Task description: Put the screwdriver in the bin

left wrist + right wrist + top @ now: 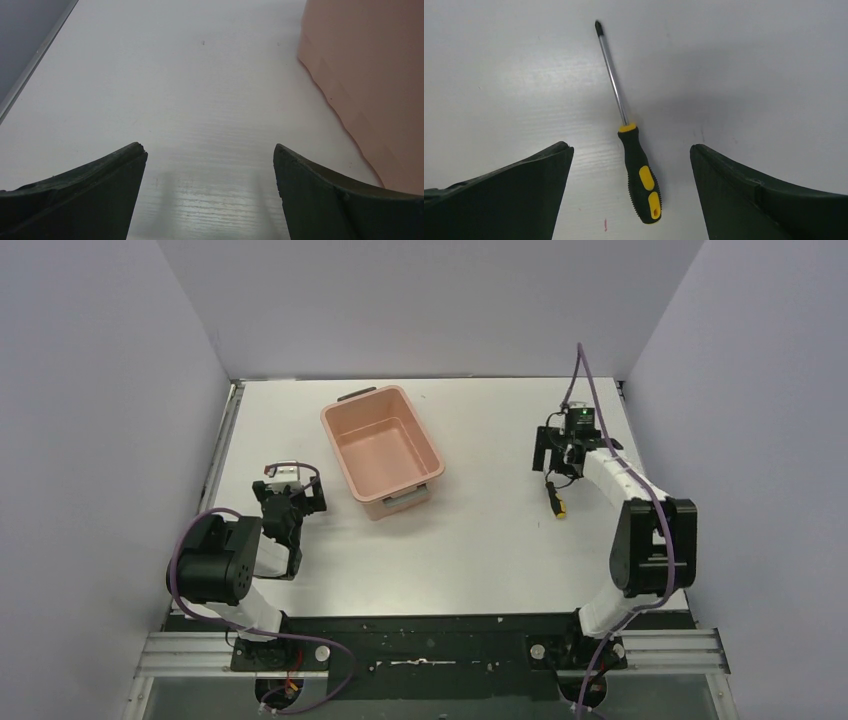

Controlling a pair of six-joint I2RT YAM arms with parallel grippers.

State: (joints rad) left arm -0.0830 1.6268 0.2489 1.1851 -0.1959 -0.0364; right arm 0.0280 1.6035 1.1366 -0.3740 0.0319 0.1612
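The screwdriver (556, 502) lies flat on the white table at the right; its handle is black with yellow patches. In the right wrist view the screwdriver (640, 175) has its handle between my open fingers and its thin shaft pointing away. My right gripper (556, 462) (630, 148) hovers over it, open and not touching it. The salmon-pink bin (385, 450) stands empty at the centre left, with grey handles on its short ends. My left gripper (290, 490) (208, 148) is open and empty, low over the table just left of the bin wall (370, 75).
Grey walls close in the table on the left, back and right. A metal rail (228, 435) runs along the table's left edge. A small red mark (605, 224) is on the table near the screwdriver handle.
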